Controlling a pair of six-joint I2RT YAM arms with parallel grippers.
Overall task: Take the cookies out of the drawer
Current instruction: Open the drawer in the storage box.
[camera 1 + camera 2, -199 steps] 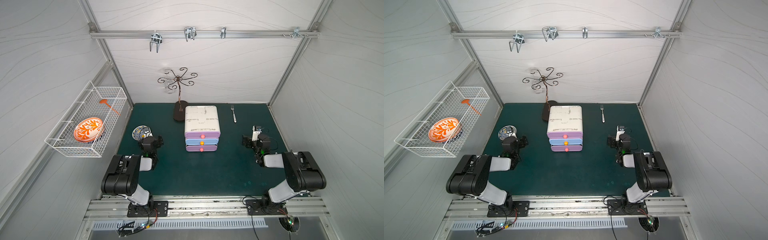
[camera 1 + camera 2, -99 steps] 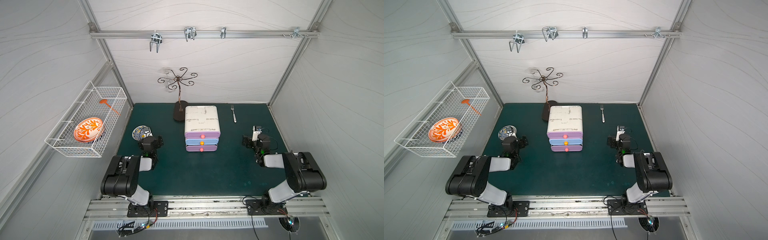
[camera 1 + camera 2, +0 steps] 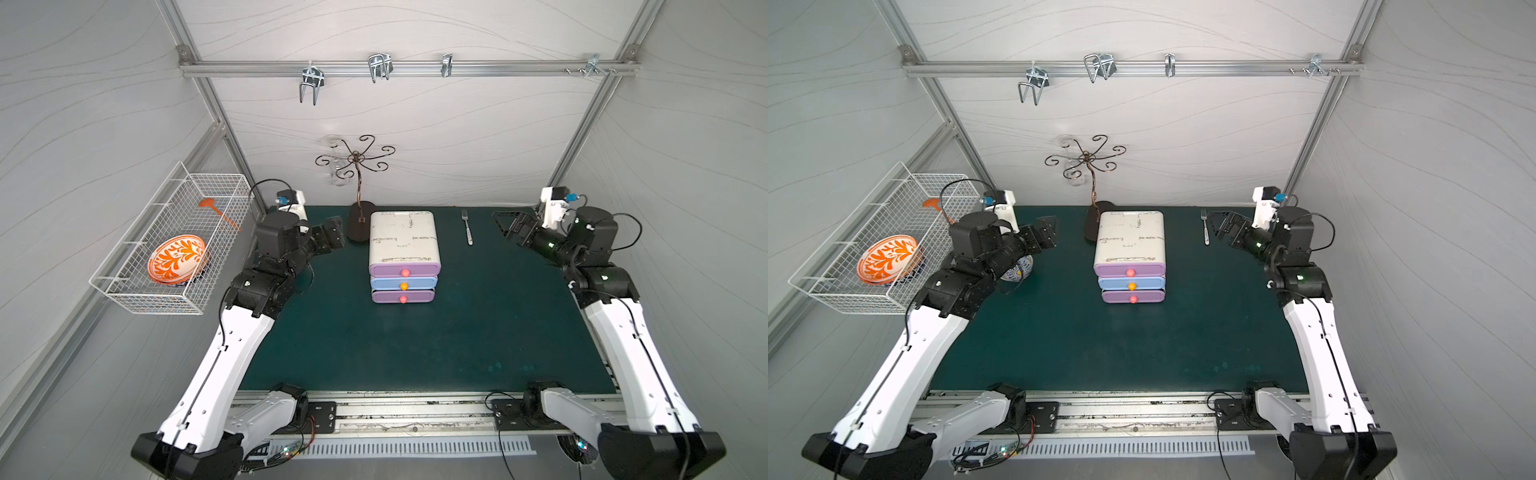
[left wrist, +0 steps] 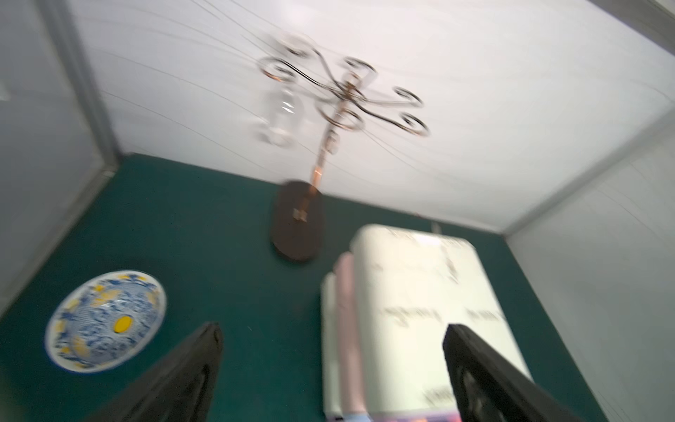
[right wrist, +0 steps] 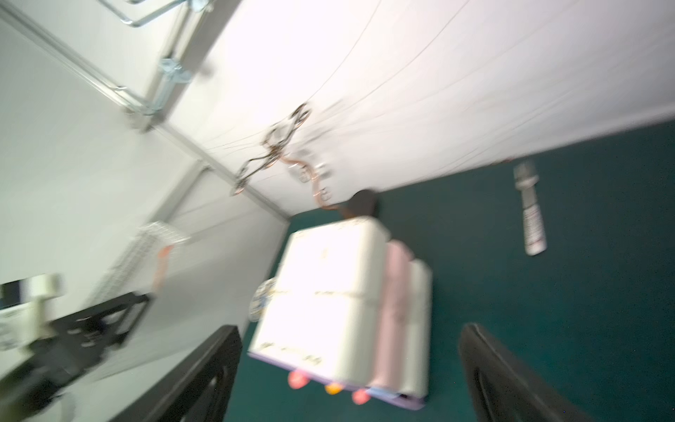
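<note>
Both top views show left gripper (image 3: 328, 237) and right gripper (image 3: 511, 228) spread, empty, flanking the drawer unit (image 3: 404, 237) at frame centre. All drawers shut; cookies unseen, likely inside. Tugging a knob (image 3: 405, 272) could slip or drag the unit.

My left arm (image 3: 237, 353), right arm (image 3: 619, 340): white shells, black joints. Left pincer (image 3: 332, 235), right pincer (image 3: 513, 226) black. White camera block (image 3: 296, 198) on each wrist.
</note>
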